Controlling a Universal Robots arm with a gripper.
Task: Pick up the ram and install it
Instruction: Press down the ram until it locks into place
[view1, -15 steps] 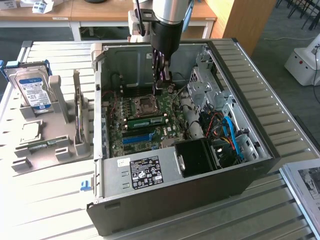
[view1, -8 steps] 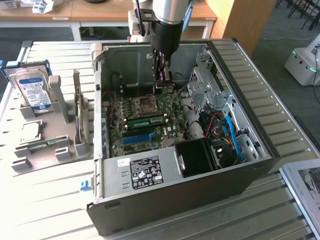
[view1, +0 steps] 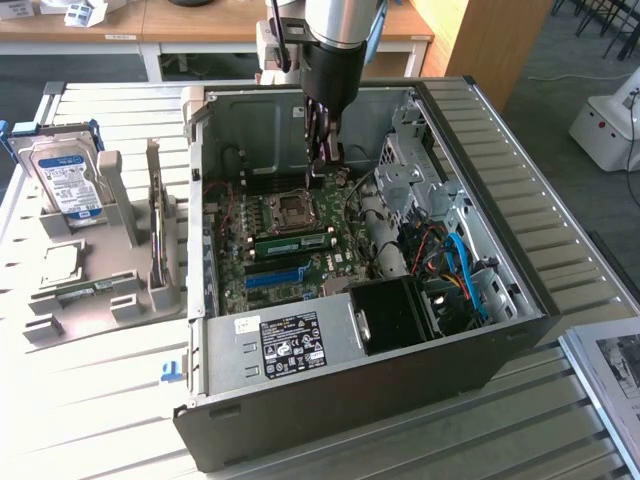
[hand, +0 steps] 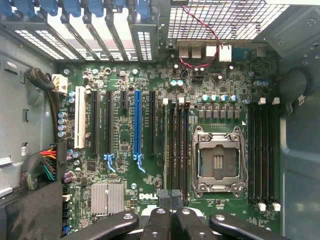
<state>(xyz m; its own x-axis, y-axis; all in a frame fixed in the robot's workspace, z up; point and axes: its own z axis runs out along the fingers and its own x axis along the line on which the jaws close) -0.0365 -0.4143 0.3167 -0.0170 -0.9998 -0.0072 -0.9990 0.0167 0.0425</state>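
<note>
While we are hovering the shut, empty gripper above the ram at the exterior view's centre, we are risking an off-centre press tilting it.

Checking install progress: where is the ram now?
In the exterior view, the ram lies on the motherboard between the CPU socket and the blue slot.

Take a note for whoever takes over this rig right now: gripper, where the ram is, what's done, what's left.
Gripper: shut, nothing visibly held, over the ram's end at the exterior view's right.
Ram: set upright in the motherboard beside the CPU socket.
Done: ram picked up and put in place.
Left: full seating cannot be told; confirm it.
</note>
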